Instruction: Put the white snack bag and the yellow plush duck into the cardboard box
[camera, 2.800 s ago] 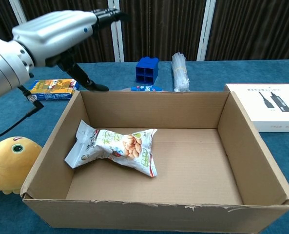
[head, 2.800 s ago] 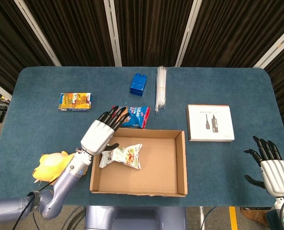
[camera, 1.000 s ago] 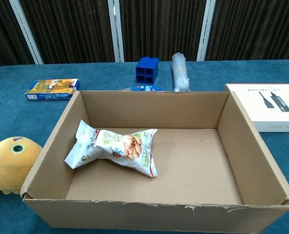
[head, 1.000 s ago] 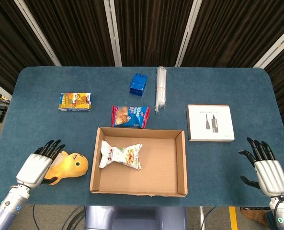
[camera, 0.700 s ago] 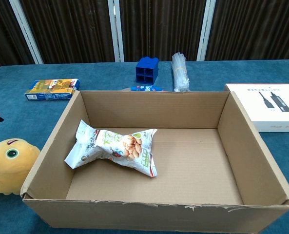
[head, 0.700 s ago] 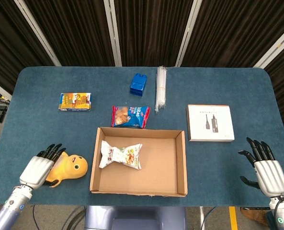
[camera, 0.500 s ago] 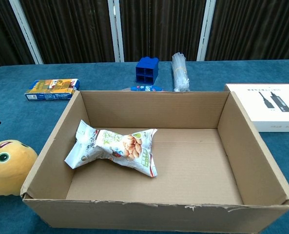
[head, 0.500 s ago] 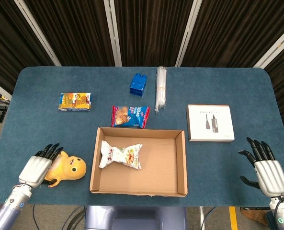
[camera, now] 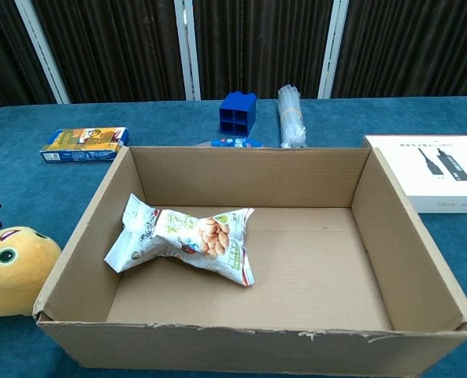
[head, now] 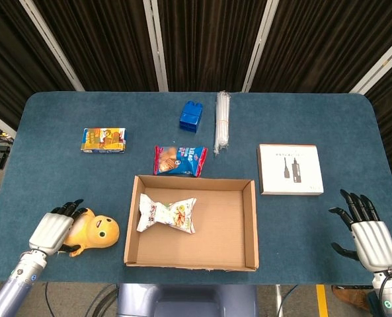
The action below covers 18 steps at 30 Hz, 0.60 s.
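Left robot hand (head: 50,230) rests against the yellow plush duck (head: 96,230), fingers extended.

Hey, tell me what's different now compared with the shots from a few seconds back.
The left hand pulled back from over the cardboard box to the table's near-left corner and now rests against the yellow plush duck, which has turned slightly. Whether it grips the duck is unclear. The white snack bag stayed in the box, and the right hand remained open at the near right.
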Motion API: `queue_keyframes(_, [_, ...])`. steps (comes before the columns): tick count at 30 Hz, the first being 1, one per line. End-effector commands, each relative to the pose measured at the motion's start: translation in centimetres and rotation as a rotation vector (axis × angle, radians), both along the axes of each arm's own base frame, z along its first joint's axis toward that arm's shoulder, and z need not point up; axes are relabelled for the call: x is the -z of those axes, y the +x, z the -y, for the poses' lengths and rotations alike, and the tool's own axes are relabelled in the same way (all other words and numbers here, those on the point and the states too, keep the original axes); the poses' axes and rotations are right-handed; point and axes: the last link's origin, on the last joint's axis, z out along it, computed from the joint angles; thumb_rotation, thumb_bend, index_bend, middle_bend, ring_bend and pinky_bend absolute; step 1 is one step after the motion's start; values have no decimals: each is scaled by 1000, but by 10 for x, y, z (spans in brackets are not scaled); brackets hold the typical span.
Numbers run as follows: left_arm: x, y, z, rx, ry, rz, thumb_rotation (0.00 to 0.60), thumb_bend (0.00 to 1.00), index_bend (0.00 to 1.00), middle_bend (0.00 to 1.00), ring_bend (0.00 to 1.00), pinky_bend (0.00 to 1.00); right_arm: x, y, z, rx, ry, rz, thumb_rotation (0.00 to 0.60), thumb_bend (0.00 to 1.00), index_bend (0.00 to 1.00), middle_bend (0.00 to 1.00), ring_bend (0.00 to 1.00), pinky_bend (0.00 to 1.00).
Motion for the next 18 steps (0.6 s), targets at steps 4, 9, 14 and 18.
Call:
queue_keyframes(4, [4,1,-2,10,2,-12,600,289,393,229,309,365,0,0,0,-1,0,1,600,0,287,7,0,0])
queue_keyframes(9, [5,3,-3,14,-3,-40,600,488,519,345,432,404,0,0,0,-2,1,1,600,0,288,7,0,0])
queue_keyframes(14, [2,8,-3,8,23,-61,600,687,634,423,512,461,0,0,0,-2,2,3,600,0,287,7,0,0])
queue_keyframes(18, [-5,12,-2,3,54,-64,600,708,641,438,528,481,0,0,0,-2,1,4,600,0,288,7,0,0])
